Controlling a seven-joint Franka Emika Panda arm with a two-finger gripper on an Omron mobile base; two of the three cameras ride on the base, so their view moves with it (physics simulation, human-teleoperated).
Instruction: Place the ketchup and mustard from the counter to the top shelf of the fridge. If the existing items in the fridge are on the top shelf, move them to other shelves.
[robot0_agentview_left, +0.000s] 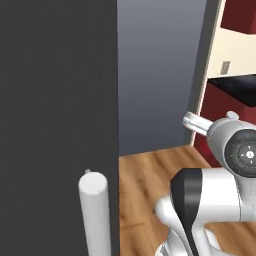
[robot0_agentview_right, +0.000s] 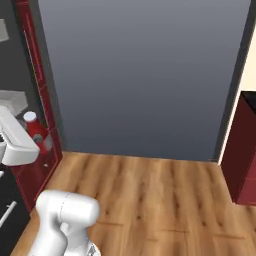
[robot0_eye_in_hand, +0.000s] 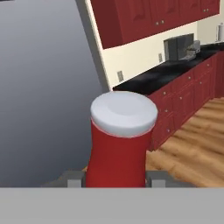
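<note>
Between the two dark fingertips at the foot of the hand view stands the red ketchup bottle with a flat white cap (robot0_eye_in_hand: 119, 144), upright, cap toward the camera. The pincer (robot0_eye_in_hand: 116, 180) is closed on its lower body — jaws drawn in tight on either side — so the bottle is carried, not resting on any surface. Holding it low and upright probably keeps it steady for setting on a shelf. Beyond it run a black surface (robot0_eye_in_hand: 162, 72) and dark red wooden cabinets (robot0_eye_in_hand: 183, 98). From the right base view the bottle (robot0_agentview_right: 36, 129) shows at the left edge, just beside the white arm link (robot0_agentview_right: 17, 140) — the top fridge shelf is not yet reached.
</note>
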